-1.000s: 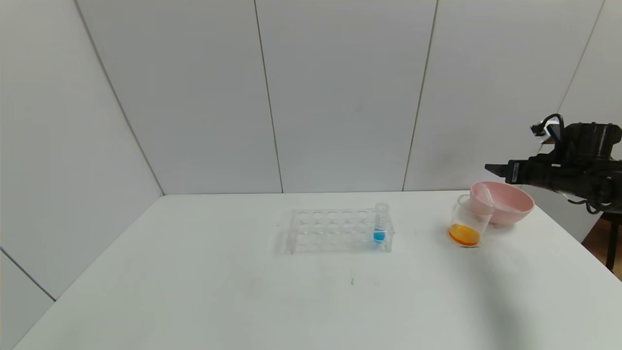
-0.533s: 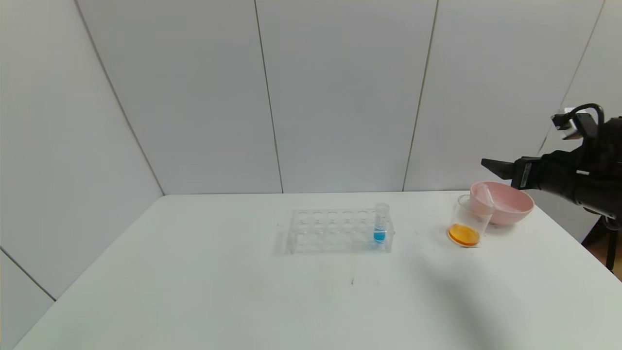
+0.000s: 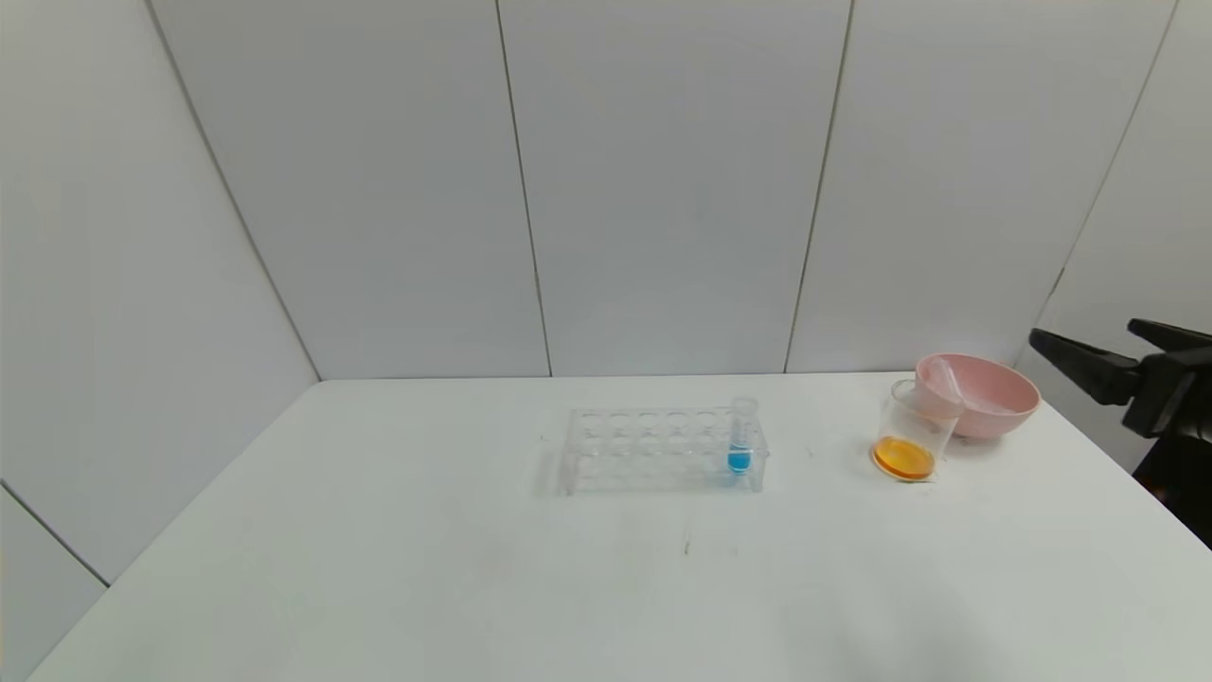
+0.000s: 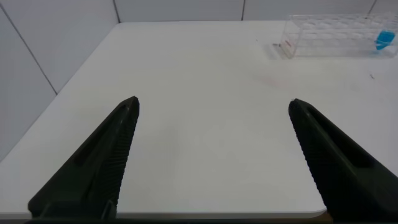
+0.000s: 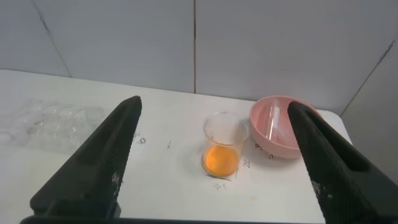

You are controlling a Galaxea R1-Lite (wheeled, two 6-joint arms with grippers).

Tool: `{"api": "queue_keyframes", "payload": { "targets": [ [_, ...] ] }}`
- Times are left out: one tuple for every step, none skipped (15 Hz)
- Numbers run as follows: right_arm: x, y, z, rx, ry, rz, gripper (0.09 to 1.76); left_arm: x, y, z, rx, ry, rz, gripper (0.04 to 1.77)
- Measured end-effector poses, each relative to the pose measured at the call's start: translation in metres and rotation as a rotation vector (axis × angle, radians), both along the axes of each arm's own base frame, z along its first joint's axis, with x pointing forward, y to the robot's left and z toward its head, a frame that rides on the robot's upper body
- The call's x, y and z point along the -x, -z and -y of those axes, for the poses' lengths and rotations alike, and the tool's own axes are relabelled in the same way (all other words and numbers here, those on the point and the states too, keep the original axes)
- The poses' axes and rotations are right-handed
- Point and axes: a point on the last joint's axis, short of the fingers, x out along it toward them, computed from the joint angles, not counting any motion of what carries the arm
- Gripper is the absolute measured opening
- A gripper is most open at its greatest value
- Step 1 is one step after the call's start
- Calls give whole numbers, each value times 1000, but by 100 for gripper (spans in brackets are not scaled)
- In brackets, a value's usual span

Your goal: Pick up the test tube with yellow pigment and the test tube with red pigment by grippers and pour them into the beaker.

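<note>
Right gripper (image 3: 1108, 350) off right edge of table (image 3: 473, 568), fingers spread wide, holding nothing. Left gripper (image 4: 214, 124) short of near edge of table, above table height, jaws spread, empty.

Beaker (image 3: 911, 438) near far right corner, orange liquid in bottom, just beside pink bowl (image 3: 985, 390). Emptied clear test tube (image 3: 943, 381) lying tilted inside bowl. Clear tube rack (image 3: 653, 447) mid-table toward far edge, blue-liquid tube (image 3: 741, 438) upright in right end.
</note>
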Motion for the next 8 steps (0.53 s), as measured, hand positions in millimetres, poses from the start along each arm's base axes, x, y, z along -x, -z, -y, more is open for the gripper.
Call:
{"api": "queue_keyframes", "payload": {
  "targets": [
    [13,-2,-1,1,0,23,168,0,0,0,0,0,0,172],
    [28,-5,-1,2,-1,50,169,0,0,0,0,0,0,172],
    [42,-7,-2,3,-2,79,169,0,0,0,0,0,0,172],
    [58,-10,-2,4,-2,115,169,0,0,0,0,0,0,172],
    [73,-12,-3,5,-1,151,169,0,0,0,0,0,0,172],
    [88,-13,-3,8,2,186,170,0,0,0,0,0,0,172],
    [102,-14,-2,14,7,215,170,0,0,0,0,0,0,172],
    [118,-13,-2,19,16,232,170,0,0,0,0,0,0,172]
  ]
}}
